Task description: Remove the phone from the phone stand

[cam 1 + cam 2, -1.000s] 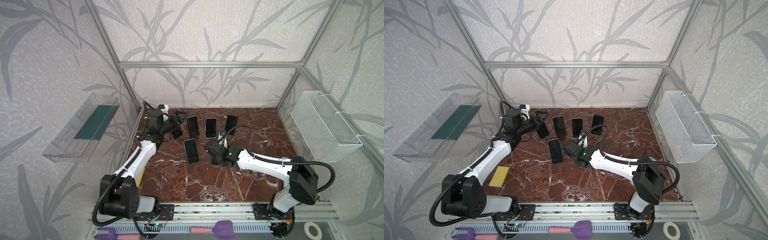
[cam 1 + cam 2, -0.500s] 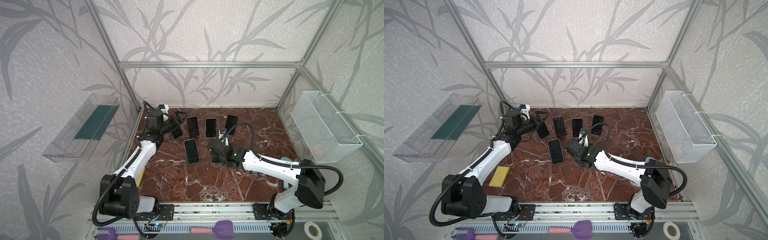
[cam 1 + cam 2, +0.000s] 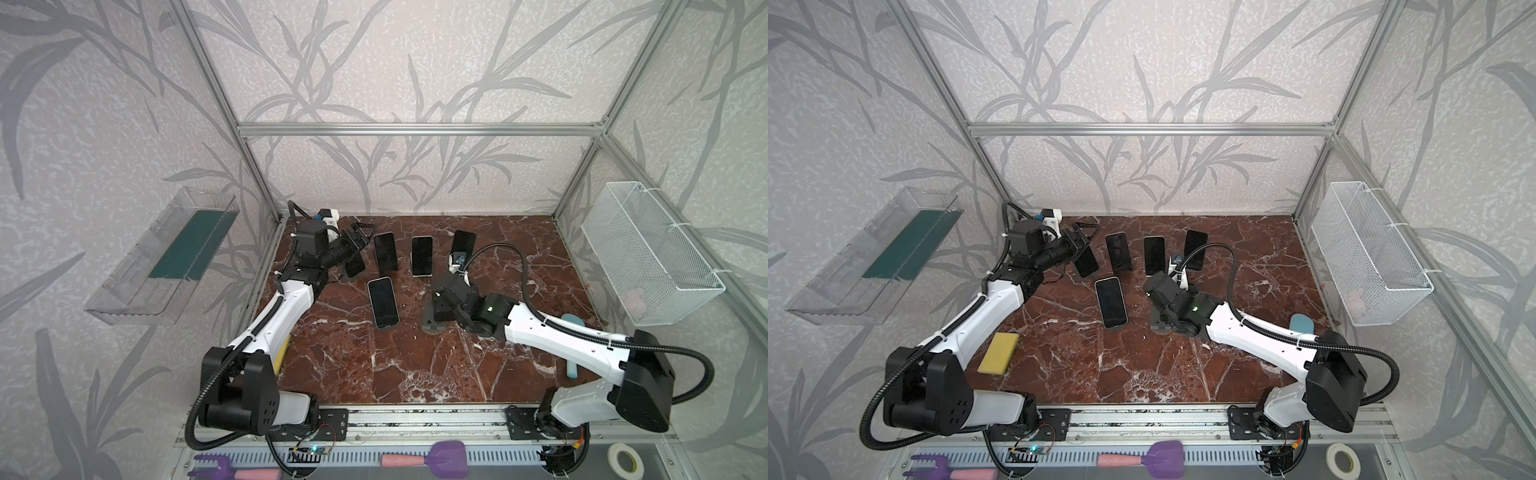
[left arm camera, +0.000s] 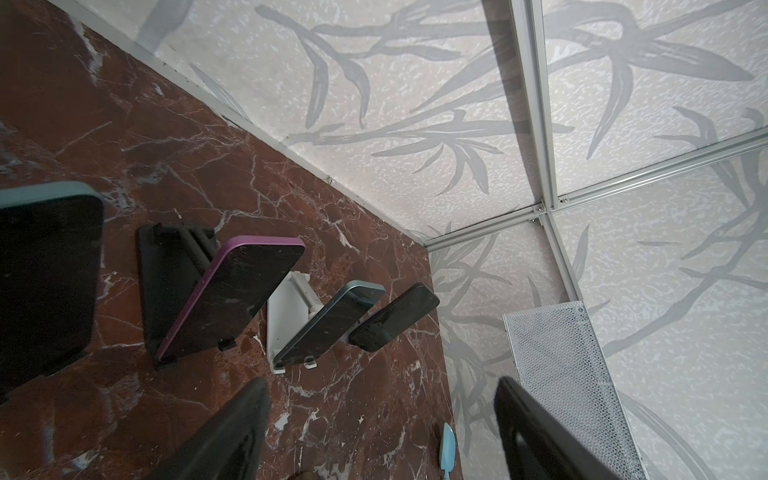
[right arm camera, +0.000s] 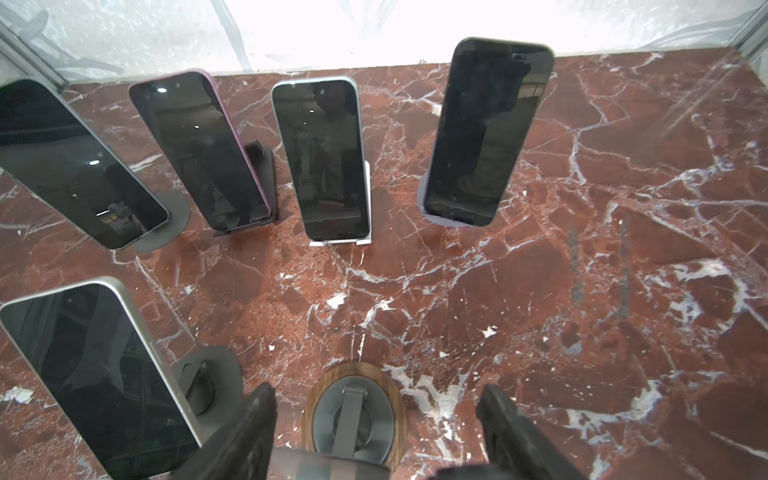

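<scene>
A phone (image 5: 332, 465) is gripped by the right gripper (image 5: 376, 392) just above the stand (image 5: 353, 415). The left gripper (image 4: 380, 384) is held spread near a purple phone (image 4: 232, 295).

Looked like a robotics lab test cell: aluminium frame (image 3: 415, 129) w/ leaf-print panels (image 3: 415, 62), marble-look worktop (image 3: 374, 374), left arm (image 3: 282, 307) & right arm (image 3: 561, 336) bolted to a rail (image 3: 415, 415) at frame bottom.

You won't find any text, label, brand, number or sign you can read here. The phones (image 5: 320, 158) show only dark screens, and the stands (image 5: 353, 419) bear no legible marking.
</scene>
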`<move>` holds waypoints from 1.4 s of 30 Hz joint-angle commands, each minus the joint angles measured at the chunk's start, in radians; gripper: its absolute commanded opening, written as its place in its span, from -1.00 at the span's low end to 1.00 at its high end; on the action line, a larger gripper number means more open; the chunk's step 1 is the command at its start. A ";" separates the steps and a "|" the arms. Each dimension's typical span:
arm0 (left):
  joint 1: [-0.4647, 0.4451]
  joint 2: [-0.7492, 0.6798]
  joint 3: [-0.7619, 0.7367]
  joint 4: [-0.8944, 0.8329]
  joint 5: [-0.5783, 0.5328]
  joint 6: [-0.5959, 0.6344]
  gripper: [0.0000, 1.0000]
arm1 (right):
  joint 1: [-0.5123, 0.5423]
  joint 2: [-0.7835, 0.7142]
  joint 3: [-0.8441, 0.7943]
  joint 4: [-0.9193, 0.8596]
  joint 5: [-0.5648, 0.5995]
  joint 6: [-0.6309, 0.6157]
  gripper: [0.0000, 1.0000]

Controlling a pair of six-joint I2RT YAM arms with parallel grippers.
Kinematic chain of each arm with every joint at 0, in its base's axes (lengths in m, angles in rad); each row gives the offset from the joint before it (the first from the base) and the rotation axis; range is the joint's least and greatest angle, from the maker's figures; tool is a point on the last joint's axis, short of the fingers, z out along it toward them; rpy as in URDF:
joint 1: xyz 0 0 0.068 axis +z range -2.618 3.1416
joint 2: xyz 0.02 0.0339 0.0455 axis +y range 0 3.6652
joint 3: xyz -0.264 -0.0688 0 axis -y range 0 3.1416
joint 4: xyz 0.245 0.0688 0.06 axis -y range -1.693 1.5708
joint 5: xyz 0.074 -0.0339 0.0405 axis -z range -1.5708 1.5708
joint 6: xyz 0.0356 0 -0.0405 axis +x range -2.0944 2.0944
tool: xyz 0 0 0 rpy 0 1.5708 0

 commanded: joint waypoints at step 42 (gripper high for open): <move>-0.006 0.038 -0.018 0.085 0.050 -0.044 0.70 | -0.585 -0.147 -0.159 0.117 -0.470 -0.482 0.16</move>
